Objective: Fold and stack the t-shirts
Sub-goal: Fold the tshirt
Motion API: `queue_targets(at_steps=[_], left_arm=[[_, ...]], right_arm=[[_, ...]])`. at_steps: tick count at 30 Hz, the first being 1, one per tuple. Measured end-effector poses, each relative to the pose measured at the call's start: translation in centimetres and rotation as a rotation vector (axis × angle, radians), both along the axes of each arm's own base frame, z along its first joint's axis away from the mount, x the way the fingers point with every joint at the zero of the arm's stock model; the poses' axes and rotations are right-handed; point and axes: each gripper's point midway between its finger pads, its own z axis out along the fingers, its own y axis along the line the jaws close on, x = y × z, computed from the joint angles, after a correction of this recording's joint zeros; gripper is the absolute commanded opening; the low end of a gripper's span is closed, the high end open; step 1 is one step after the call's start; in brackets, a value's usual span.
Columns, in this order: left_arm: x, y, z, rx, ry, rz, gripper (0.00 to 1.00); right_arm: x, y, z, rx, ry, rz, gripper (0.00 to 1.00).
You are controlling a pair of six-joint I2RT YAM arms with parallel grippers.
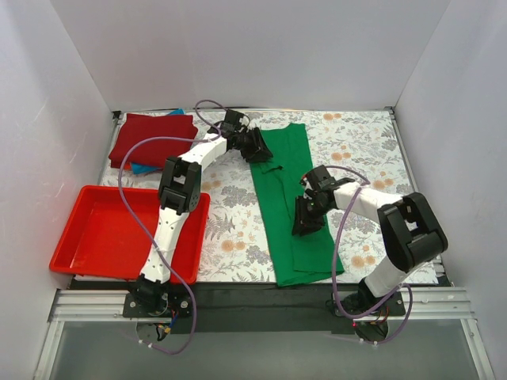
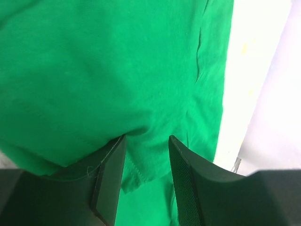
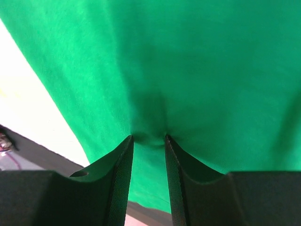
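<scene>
The bright green t-shirt (image 1: 287, 162) lies as a long folded strip down the middle of the table. My left gripper (image 1: 259, 150) is at its far left edge, jaws apart, with the hemmed edge (image 2: 134, 172) lying between the fingers. A cloth layer lies behind the left finger (image 2: 110, 179). My right gripper (image 1: 307, 217) is on the strip's middle, jaws narrowly apart, tips pressed into puckered green cloth (image 3: 148, 127). The dark red t-shirt (image 1: 154, 137) lies folded at the back left, over a blue/teal shirt whose edge (image 1: 142, 168) peeks out.
A red plastic tray (image 1: 87, 237) sits at the near left, partly under the left arm. The table has a floral cloth (image 1: 364, 142). White walls enclose the left, back and right sides. A black strip (image 1: 261, 297) runs along the near edge.
</scene>
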Motion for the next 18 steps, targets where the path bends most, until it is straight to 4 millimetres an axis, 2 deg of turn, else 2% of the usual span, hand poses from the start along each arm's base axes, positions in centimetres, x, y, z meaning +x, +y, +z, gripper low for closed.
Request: queue_targets(at_steps=[4,7,18], left_arm=[[2.1,0.6,0.1,-0.061,-0.044,-0.023,0.41],[3.4,1.1,0.2,-0.097,-0.081,-0.031,0.41],[7.6,1.4,0.5,-0.201,-0.218,-0.013,0.43]], right_arm=[[0.1,3.3,0.1,0.029,0.013,0.033,0.4],[0.4,4.6,0.2,0.04,0.019,0.03,0.4],[2.5,5.9,0.6,0.026,0.001,0.036,0.44]])
